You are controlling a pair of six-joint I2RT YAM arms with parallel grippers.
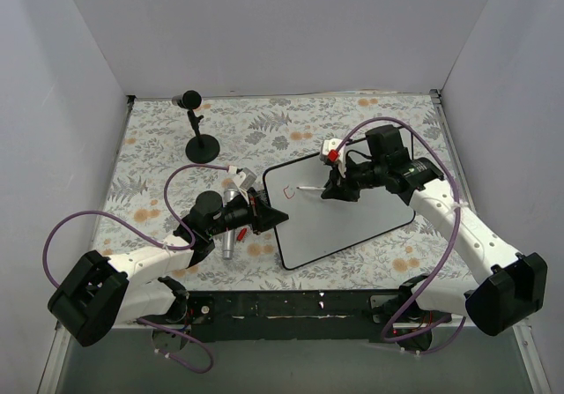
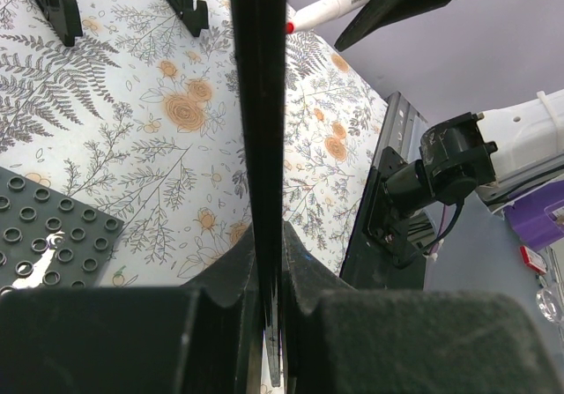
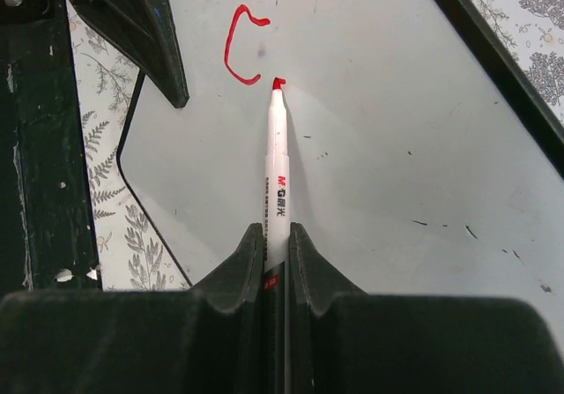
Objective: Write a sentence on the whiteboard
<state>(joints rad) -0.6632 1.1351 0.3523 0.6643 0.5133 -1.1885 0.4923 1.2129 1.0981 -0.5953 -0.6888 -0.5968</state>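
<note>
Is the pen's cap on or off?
Off. The marker shows its bare red tip beside a red letter on the whiteboard.

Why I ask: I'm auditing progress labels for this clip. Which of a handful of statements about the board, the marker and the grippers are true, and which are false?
1. The right gripper holds a red marker. True.
2. The whiteboard already carries two full lines of writing. False: only one red letter C is on it.
3. The left gripper is clamped on the whiteboard's edge. True.
4. The marker is capped. False: its red tip is bare and points at the board just beside the C.
5. The black round-based stand sits on the whiteboard. False: it stands on the floral table cover, beyond the board.
</note>
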